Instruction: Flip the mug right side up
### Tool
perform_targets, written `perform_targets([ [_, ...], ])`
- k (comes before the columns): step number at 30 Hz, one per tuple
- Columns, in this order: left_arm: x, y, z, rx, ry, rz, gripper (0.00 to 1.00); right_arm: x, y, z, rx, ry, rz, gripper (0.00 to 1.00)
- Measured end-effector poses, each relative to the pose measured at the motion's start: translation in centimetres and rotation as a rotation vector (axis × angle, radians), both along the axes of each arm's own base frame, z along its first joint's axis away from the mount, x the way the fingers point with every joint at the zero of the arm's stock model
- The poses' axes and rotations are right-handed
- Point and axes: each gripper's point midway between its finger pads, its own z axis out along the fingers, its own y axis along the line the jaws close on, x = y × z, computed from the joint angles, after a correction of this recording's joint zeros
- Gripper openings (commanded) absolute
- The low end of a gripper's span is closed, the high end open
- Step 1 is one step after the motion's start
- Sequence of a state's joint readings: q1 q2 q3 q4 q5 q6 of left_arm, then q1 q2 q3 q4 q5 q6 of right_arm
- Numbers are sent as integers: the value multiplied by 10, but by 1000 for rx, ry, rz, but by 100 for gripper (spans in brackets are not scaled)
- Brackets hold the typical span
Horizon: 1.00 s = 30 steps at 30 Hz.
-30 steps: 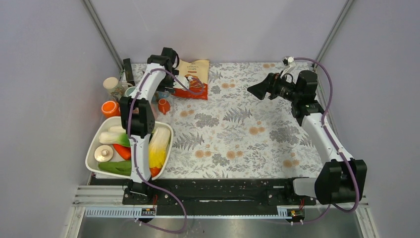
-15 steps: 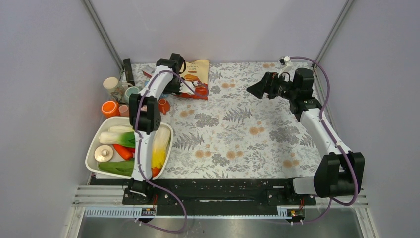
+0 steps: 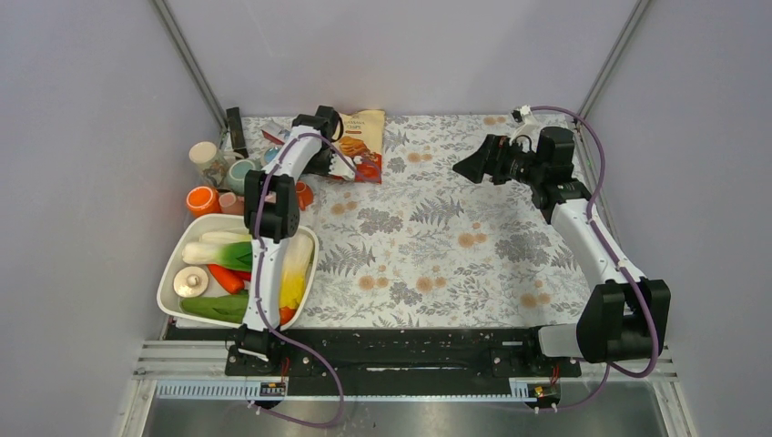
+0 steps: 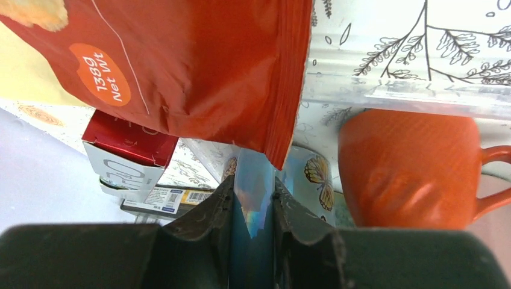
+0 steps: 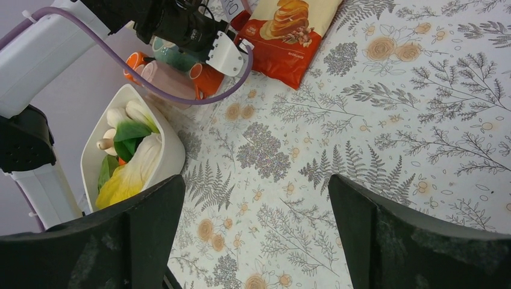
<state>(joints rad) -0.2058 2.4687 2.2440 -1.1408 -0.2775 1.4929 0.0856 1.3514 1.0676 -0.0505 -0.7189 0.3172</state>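
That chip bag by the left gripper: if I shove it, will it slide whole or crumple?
The chip bag has creased, dented foil, so it will probably buckle before sliding. The thin packaging suggests it is light, so a gentle push should move it. Its glossy surface may be slippery to grip.

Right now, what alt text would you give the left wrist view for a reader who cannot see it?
The left gripper pinches the shiny blue handle of a butterfly-print cup just under the corner of an orange snack bag. An orange mug sits at right, a red-and-white carton at left.
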Motion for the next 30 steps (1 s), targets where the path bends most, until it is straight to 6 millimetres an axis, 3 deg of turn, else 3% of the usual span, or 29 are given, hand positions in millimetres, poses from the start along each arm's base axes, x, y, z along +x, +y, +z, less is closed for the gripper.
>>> perform_targets([
  [6,2,-3,3,-23,-37,9,0,0,-1,1,-4,-5,-10,99],
  [10,4,-10,16,-82,-80,16,0,-1,-2,7,-5,-22,-18,99],
  [15,10,-33,47,-214,-173,28,0,-3,0,11,-5,-33,-16,99],
  [21,12,-46,91,-303,-289,73,0,-6,6,11,-6,-33,-2,99],
  [30,17,-66,118,-560,-396,358,0,-15,33,14,-1,-28,41,99],
])
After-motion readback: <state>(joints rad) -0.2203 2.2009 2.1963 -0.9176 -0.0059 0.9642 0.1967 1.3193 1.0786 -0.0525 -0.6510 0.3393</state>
